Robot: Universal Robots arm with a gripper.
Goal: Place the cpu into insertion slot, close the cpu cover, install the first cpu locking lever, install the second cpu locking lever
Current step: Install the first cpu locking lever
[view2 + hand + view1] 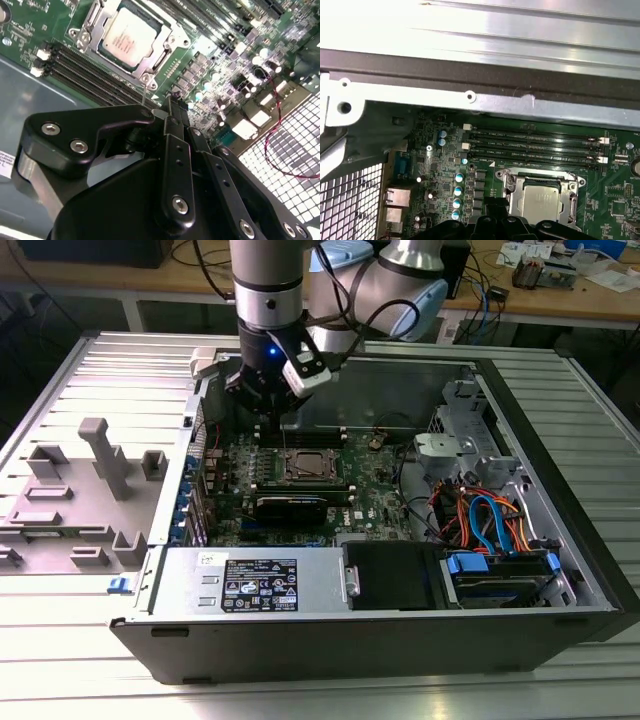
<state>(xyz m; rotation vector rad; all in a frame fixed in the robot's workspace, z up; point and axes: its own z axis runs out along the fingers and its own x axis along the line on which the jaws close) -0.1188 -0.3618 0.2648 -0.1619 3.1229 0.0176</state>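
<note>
The cpu [131,36] lies flat in the insertion slot [305,466] on the green motherboard, its silvery top showing through the window of the cpu cover [150,62], which lies down over it. In the first wrist view the cpu [540,197] sits in the same frame. A thin metal locking lever [144,92] stands up from the socket's corner, close beside the black fingertips. My gripper [172,102] hovers just off that corner with its fingers drawn together and nothing seen between them. In the exterior view the gripper [275,405] hangs above the board, behind the socket.
Long black memory slots [535,145] run beside the socket. The open case's metal wall [480,100] stands close behind the gripper. A power supply [255,580], a drive bay and bundled cables [490,520] fill the case's near side and the exterior view's right. A grey fixture [95,490] lies outside.
</note>
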